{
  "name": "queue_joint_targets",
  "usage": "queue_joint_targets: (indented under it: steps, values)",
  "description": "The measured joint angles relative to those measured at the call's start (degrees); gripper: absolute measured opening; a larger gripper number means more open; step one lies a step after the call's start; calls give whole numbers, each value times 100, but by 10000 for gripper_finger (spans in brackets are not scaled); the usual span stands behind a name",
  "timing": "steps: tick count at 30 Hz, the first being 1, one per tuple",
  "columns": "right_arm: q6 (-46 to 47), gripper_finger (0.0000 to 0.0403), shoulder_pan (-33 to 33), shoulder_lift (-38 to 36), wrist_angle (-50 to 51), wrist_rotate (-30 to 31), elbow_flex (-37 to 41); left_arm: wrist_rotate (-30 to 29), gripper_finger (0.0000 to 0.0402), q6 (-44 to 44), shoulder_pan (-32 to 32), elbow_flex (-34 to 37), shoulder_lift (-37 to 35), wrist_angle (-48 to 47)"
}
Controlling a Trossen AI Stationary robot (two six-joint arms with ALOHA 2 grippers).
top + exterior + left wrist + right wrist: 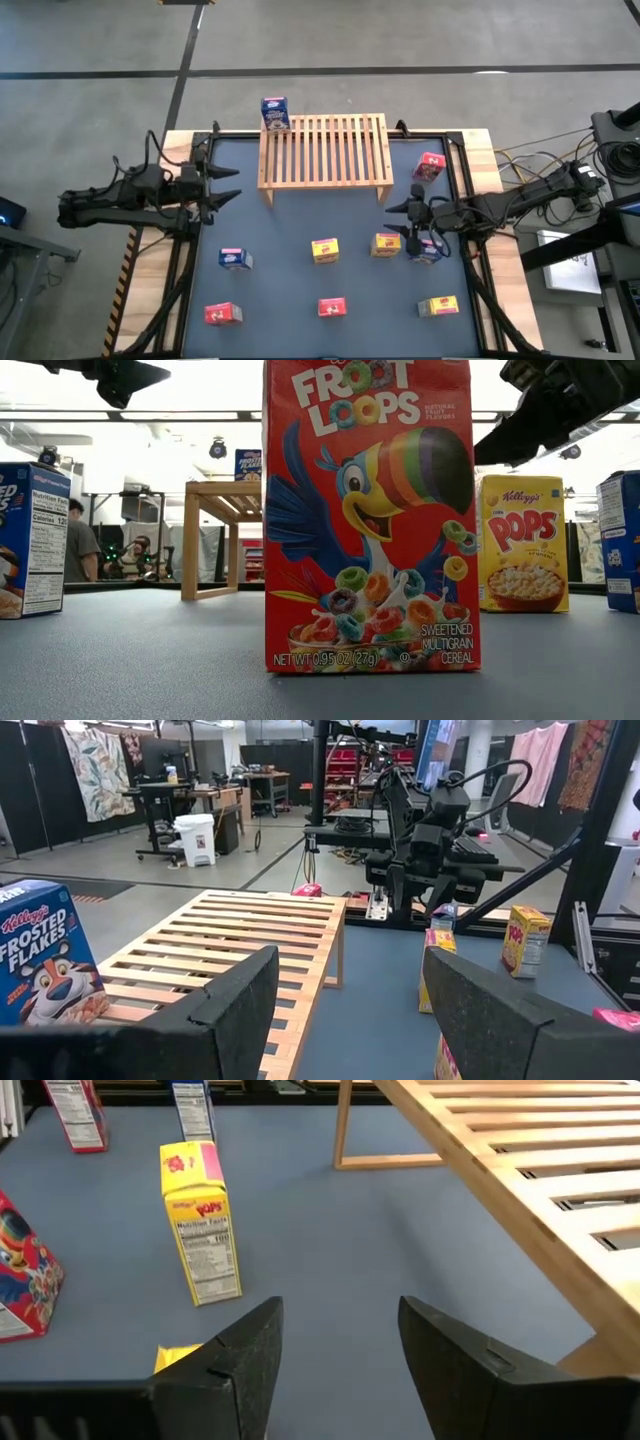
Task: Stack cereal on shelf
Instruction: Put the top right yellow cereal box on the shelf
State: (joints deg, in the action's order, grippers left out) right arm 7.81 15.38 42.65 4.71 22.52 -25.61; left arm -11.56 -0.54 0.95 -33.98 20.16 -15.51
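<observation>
My right jaws point(413, 222) hang open and empty over the counter point(290, 215), just in front of the rack's point(324, 150) right leg and beside a blue box point(430, 250) and a yellow box point(386, 244). My left jaws point(224, 184) wait open and empty at the rack's left end. One blue box point(275, 113) stands on the rack's back left corner, while the other boxes stand scattered on the counter.
</observation>
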Motion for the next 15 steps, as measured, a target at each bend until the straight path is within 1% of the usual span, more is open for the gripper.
queue_joint_targets:
  steps: [9, 15]
  values:
    - [-192, 192, 0, 31, 138, -2, -350, -2, 233, 0, 0, 2, 4, -9]
    - [-49, 192, 0, 232, 585, -5, -607, -2, 233, -2, -1, 4, 11, -28]
